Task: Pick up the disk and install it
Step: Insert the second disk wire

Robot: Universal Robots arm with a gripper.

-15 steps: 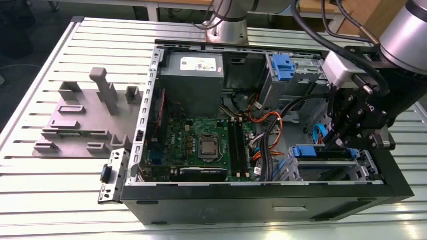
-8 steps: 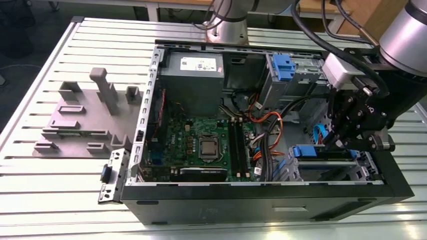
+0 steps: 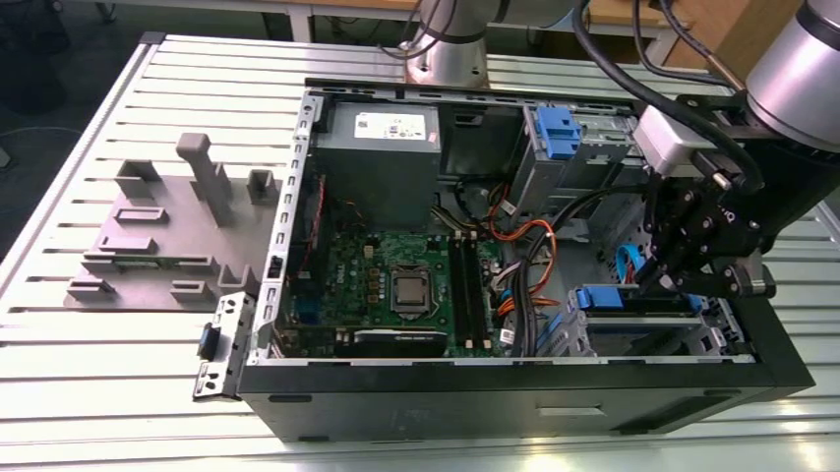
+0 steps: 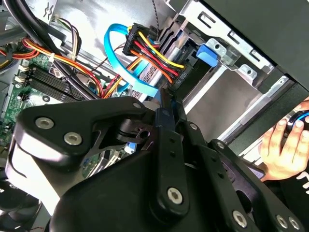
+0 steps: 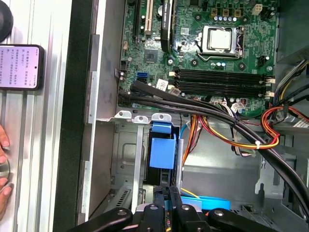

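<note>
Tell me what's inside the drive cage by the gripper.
A blue bracket stands in the metal drive cage, close to the gripper. Whatever drive it carries is covered by the cage walls and the bracket itself.

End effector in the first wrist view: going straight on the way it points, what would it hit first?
Likely the blue drive bracket just ahead of the end effector, though depth is unclear.

Support: slatted aluminium table point(image 3: 79, 393) | middle: open black computer case point(image 3: 525, 408) lying on its side | exterior view's left: grey moulded fixture point(image 3: 151, 241) just beside the case | far edge: robot arm base point(image 3: 447, 59) | first wrist view: smartphone point(image 5: 19, 66) flat near the case wall, screen lit
</note>
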